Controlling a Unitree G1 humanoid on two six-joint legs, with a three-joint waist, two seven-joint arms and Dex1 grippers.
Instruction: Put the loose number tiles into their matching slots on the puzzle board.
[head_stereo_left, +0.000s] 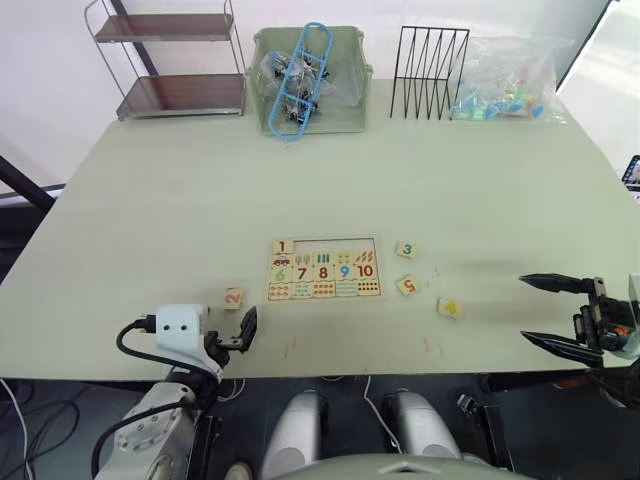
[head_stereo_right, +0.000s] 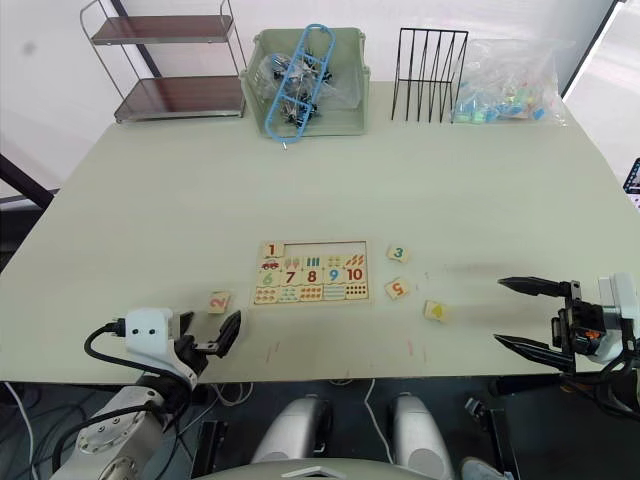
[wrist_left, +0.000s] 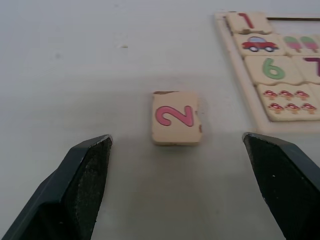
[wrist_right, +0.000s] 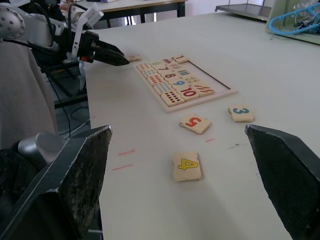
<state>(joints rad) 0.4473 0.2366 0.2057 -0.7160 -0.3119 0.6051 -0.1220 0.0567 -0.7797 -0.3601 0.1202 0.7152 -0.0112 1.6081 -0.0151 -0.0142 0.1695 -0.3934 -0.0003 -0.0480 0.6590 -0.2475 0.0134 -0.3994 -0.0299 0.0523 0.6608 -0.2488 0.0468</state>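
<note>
While open, left gripper (wrist_left: 177, 187) faces tile 2 (wrist_left: 176, 118)

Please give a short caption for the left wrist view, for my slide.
Open left gripper facing the loose 2 tile on the table, beside the puzzle board.

Pale-wood tiles: pink 2 (wrist_left: 175, 118), green 3 (head_stereo_left: 405, 250), orange-red 5 (head_stereo_left: 407, 285), yellow 4 (wrist_right: 186, 166).

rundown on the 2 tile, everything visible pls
The 2 tile is a small square of pale wood with rounded corners and a pink-red digit, lying flat, face up on the table, left of the puzzle board and apart from it. Nothing touches it; the left pincer is open, its fingers on either side, short of it.
</note>
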